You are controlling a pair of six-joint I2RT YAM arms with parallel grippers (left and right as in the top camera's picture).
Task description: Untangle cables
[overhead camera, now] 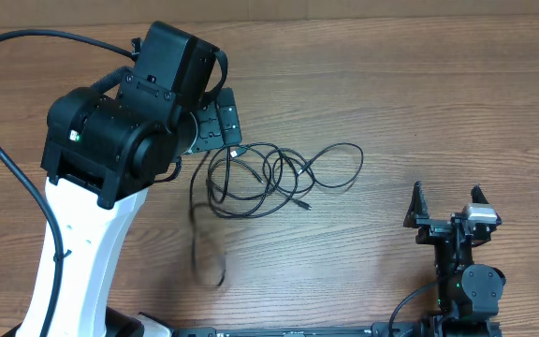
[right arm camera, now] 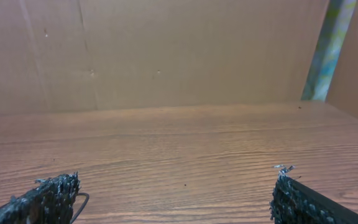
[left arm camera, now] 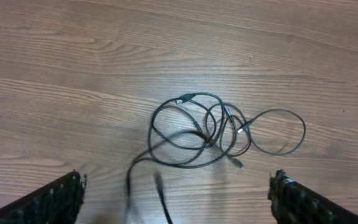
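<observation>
The cables (overhead camera: pixel 268 176) lay as 1 loose tangle near the middle of the table (overhead camera: pixel 419 94), just in front of the left gripper (left arm camera: pixel 178 186), whose jaws stood wide apart and held nothing. The right gripper (overhead camera: pixel 447 197) was parked well off to the right at the near edge, its jaws also wide and empty. In the left wrist view several loops crossed in a knot-like cluster at the centre. 1 larger loop (left arm camera: pixel 303 132) lay out to the right, and 1 blurred strand (left arm camera: pixel 129 183) trailed toward the camera, too smeared to say whether it ended in a plug.

The step in hand looked like letting go of a cable before the next pick. It would likely go best to come down on a single strand at the outside of the tangle, such as the trailing one, rather than on the crossings, where 2 or 3 cords could be pinched together. A slow pull away from the cluster would then show what followed.

Bare wood lay open to the right of the tangle and toward the near edge. The left arm (overhead camera: pixel 110 140) filled the left side, and the cardboard wall (right arm camera: pixel 166 50) closed off the back
</observation>
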